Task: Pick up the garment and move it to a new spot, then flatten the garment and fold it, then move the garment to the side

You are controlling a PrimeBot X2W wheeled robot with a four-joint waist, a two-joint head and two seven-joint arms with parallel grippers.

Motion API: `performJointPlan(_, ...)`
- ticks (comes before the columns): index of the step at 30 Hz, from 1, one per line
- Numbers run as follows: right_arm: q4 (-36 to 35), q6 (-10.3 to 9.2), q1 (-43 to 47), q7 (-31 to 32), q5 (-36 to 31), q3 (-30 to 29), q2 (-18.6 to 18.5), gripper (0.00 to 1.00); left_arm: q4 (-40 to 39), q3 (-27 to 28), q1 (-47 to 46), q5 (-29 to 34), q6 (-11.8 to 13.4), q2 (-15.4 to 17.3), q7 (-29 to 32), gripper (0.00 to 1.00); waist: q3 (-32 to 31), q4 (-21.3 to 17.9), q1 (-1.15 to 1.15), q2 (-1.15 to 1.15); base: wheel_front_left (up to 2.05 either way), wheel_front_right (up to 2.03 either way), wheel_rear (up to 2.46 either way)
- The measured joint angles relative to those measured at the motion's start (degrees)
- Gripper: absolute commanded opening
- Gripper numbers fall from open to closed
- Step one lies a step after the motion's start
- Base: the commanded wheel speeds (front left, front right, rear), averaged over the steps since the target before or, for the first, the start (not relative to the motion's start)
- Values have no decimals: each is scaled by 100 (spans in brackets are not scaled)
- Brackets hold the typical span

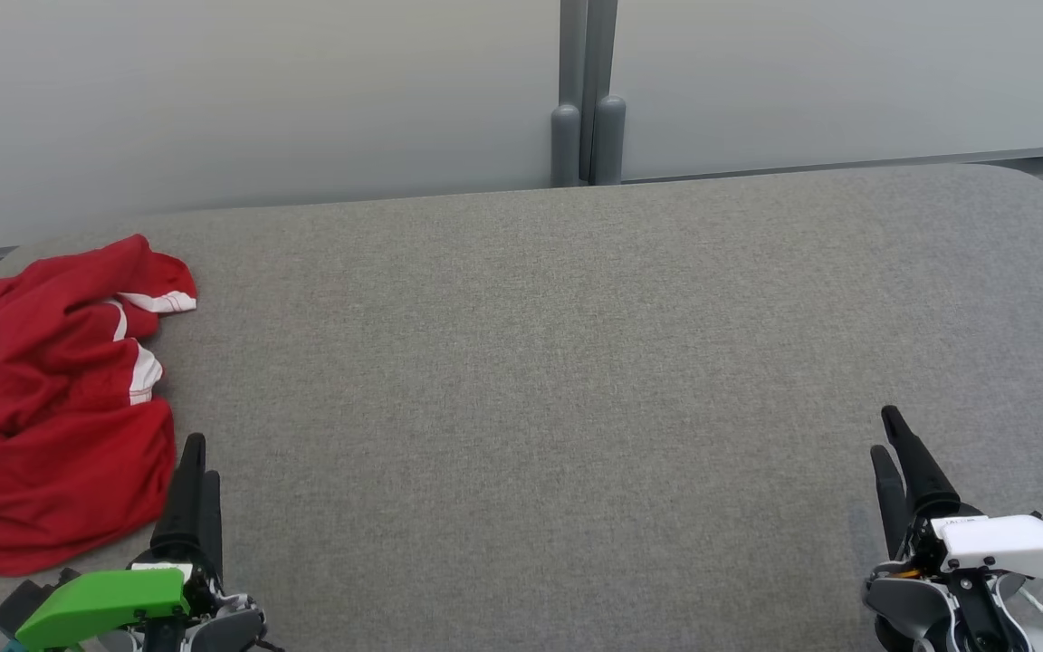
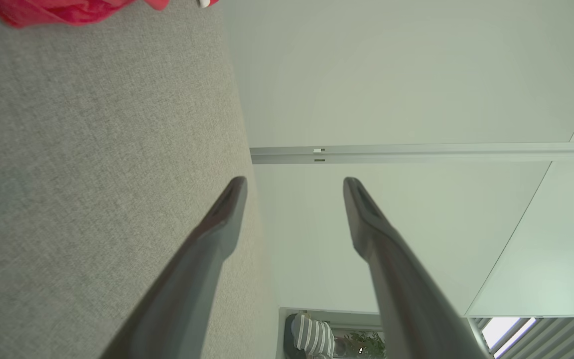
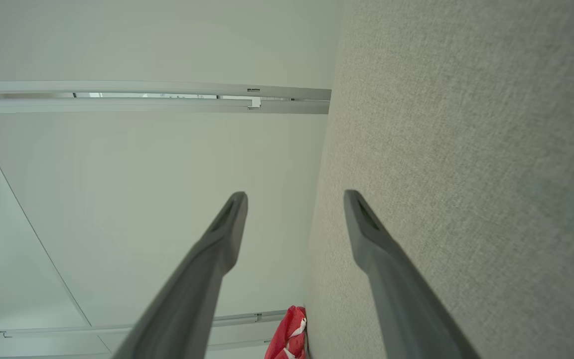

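A crumpled red garment (image 1: 51, 398) with white stripes lies bunched at the far left of the grey table (image 1: 558, 362), part of it hanging over the left edge. Its edge shows at the top of the left wrist view as red garment (image 2: 68, 11), and as a small red garment (image 3: 289, 336) low in the right wrist view. My left gripper (image 1: 197, 466) rests at the lower left, just right of the garment's lower corner, open and holding nothing. At the lower right my right gripper (image 1: 888, 439) is open too, far from the cloth. Left gripper (image 2: 294, 187) and right gripper (image 3: 294, 199) show spread fingers.
Pale partition panels (image 1: 259, 100) stand behind the table, joined by a grey post (image 1: 587, 100). The table's right end is rounded. A person in a striped top (image 2: 312, 336) is far off in the left wrist view.
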Motion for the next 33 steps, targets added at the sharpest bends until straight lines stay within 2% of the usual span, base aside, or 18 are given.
performJointPlan(8, -200, 0, 18, -198, -898, 68, -5, 100, -2, -159, 29, 411, 0, 53, -225, 100, -3, 3, 0, 0, 0, 0, 0)
performJointPlan(16, -419, 0, 72, -388, -2073, 107, -16, 100, -10, -233, 34, 1138, 0, 79, -415, 100, 2, 10, 0, 0, 0, 0, 0)
performJointPlan(24, -563, 1, 121, -566, -3310, 186, -55, 100, -80, -234, 61, 2118, 0, 90, -587, 100, 6, 13, 0, 0, 0, 0, 0)
performJointPlan(25, -591, 1, 124, -597, -3594, 212, -75, 100, -93, -242, 71, 2387, 0, 92, -621, 100, 6, 13, 0, 0, 0, 0, 0)
performJointPlan(33, -619, 1, 128, -759, -4562, 319, -136, 100, -163, -336, 91, 3457, -1, 178, -770, 100, 7, 7, 0, 0, 0, 0, 0)
